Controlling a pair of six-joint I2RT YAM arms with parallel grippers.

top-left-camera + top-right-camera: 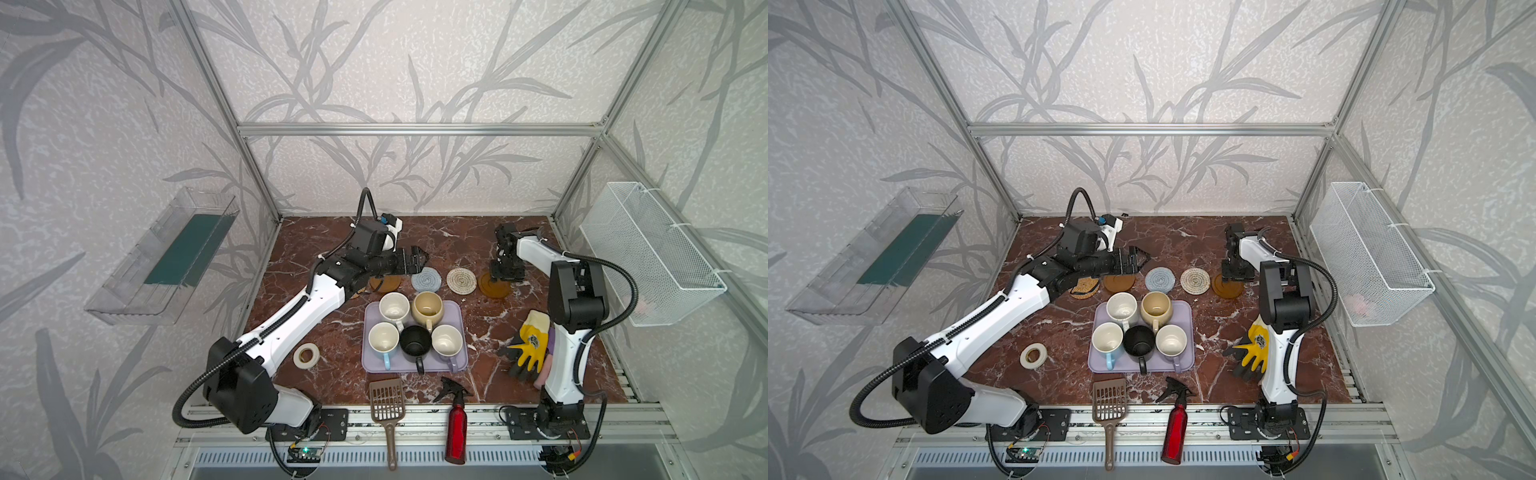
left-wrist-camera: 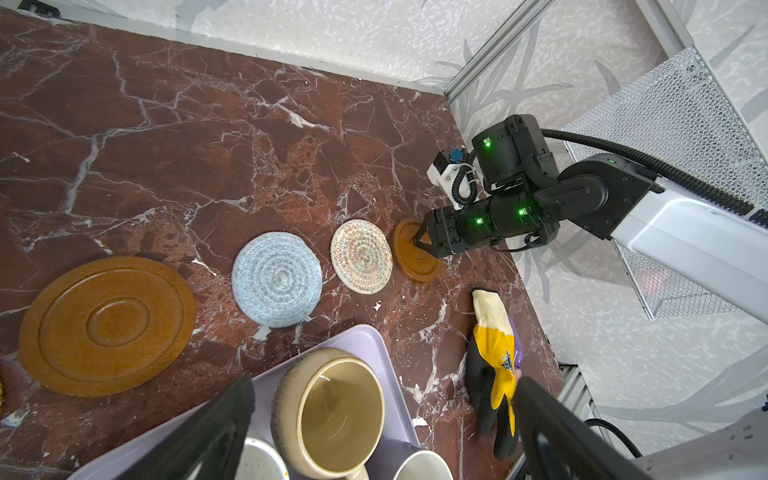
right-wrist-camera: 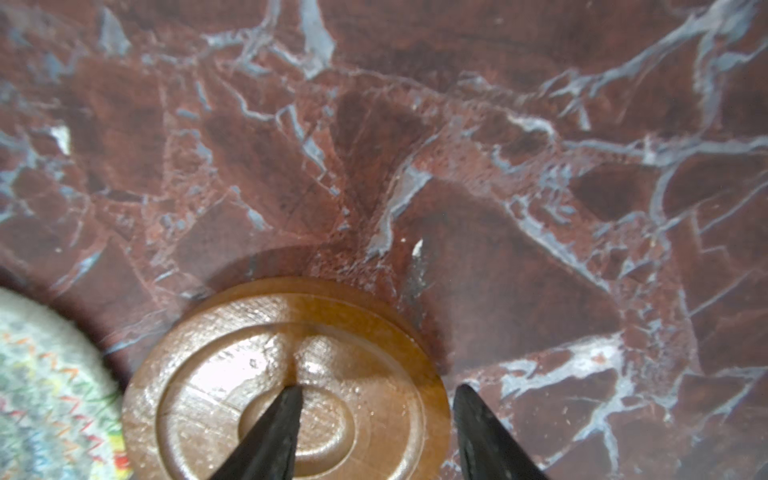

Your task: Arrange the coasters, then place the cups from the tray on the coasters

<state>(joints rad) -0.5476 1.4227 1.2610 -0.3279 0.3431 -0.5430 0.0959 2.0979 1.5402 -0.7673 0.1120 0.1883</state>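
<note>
You will find no text, brand, number or sign that can be read in any view. The only mark is a small dark emblem on the yellow back of the glove [image 2: 498, 353], and it is too small and blurred to make out.
</note>
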